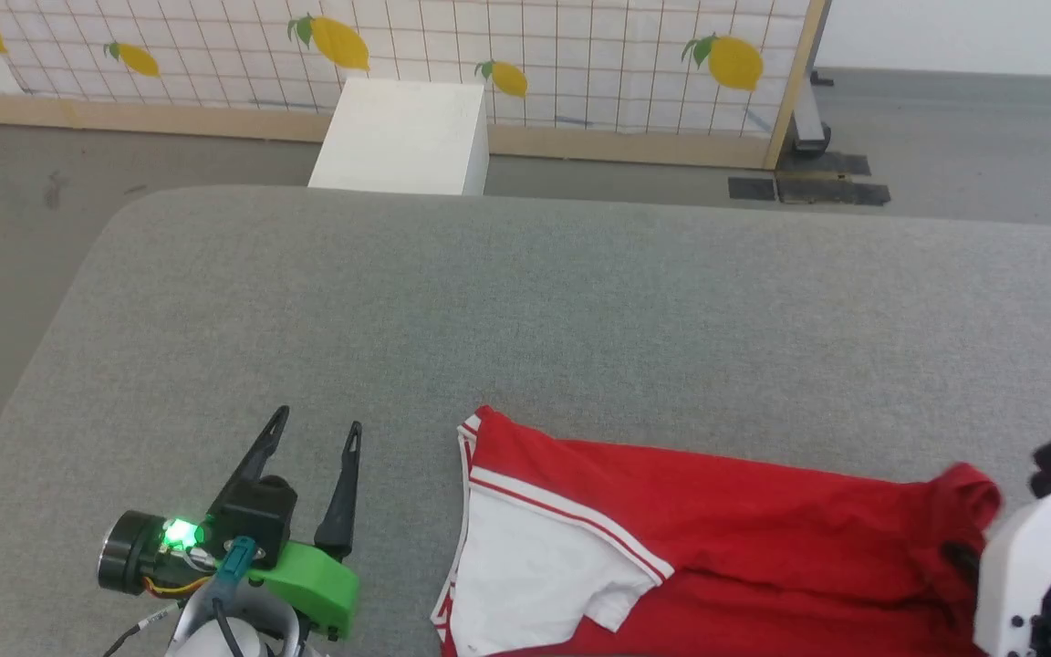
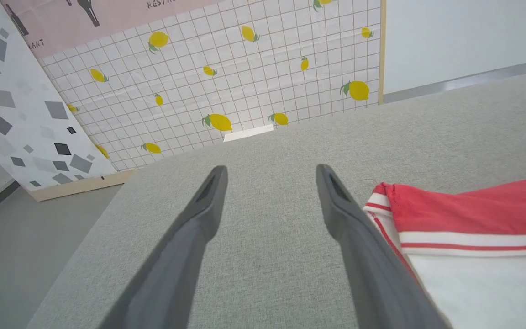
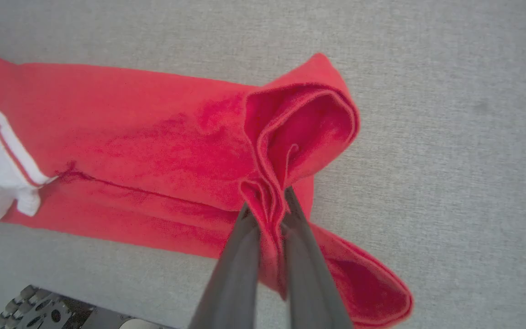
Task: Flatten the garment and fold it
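Observation:
The garment is a red shirt with a white sleeve and red-white striped trim, lying lengthwise across the near part of the grey table. My right gripper is shut on a bunched fold of the garment's red right end, and the cloth there rises in a loop. At the lower right of the head view its pale wrist shows just right of that raised end. My left gripper is held open above the table, left of the garment, nothing between its fingers. The striped sleeve edge lies just right of it.
The grey table's left edge runs close to my left arm. Beyond the far edge stand a white box and a lemon-print panel on the floor. Open grey cloth surface stretches across the far half of the table.

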`<state>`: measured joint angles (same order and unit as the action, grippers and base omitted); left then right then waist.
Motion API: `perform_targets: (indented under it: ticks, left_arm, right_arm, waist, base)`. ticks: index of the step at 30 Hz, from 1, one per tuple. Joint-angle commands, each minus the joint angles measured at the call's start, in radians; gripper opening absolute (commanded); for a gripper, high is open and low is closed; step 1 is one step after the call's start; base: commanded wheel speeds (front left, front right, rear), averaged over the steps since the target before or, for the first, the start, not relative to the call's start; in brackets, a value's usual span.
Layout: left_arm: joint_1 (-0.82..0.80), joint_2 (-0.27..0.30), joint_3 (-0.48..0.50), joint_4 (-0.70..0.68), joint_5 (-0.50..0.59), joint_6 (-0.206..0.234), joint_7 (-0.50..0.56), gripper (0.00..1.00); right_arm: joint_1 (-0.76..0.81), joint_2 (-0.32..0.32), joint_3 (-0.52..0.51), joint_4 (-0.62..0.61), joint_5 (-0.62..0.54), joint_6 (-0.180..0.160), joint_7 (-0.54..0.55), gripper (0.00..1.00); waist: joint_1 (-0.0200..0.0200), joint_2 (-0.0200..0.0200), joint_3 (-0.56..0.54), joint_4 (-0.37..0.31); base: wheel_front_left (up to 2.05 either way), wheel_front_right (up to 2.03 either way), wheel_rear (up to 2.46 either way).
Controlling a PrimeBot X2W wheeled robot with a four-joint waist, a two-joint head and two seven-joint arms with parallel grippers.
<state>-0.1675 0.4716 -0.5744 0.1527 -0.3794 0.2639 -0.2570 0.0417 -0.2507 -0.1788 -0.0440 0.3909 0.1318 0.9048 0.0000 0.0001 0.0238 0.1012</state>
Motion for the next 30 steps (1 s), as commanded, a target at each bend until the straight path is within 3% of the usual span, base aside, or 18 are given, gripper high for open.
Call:
perform_targets:
  ticks: [1,13,21,30]
  left_arm:
    - [0.009,-0.006,0.0,0.003,-0.012,-0.003,-0.005,1.0]
    - [-0.003,-0.02,-0.01,0.012,-0.014,0.002,-0.004,1.0]
    - [-0.025,-0.038,-0.018,0.025,-0.009,0.0,-0.005,1.0]
    - [-0.055,-0.064,-0.022,0.034,0.004,-0.008,-0.005,1.0]
  right_arm:
    - [0.011,0.011,0.015,-0.034,0.017,-0.001,0.023,0.0]
    - [-0.018,0.191,0.107,-0.213,0.123,-0.001,0.22,0.0]
    - [-0.077,0.2,0.187,-0.154,0.299,-0.001,0.21,0.0]
    - [-0.181,0.2,0.294,-0.03,0.37,-0.001,0.138,0.0]
  waist:
    - [0.0,-0.0001,-0.008,0.003]
    - [0.0,-0.0001,0.007,0.057]
    - [0.0,-0.0001,0.043,0.111]
    - [0.0,-0.0001,0.089,0.164]
  base:
    - [0.0,0.0,0.0]
    - [0.0,0.0,0.0]
    - [0.0,0.0,0.0]
    - [0.0,0.0,0.0]
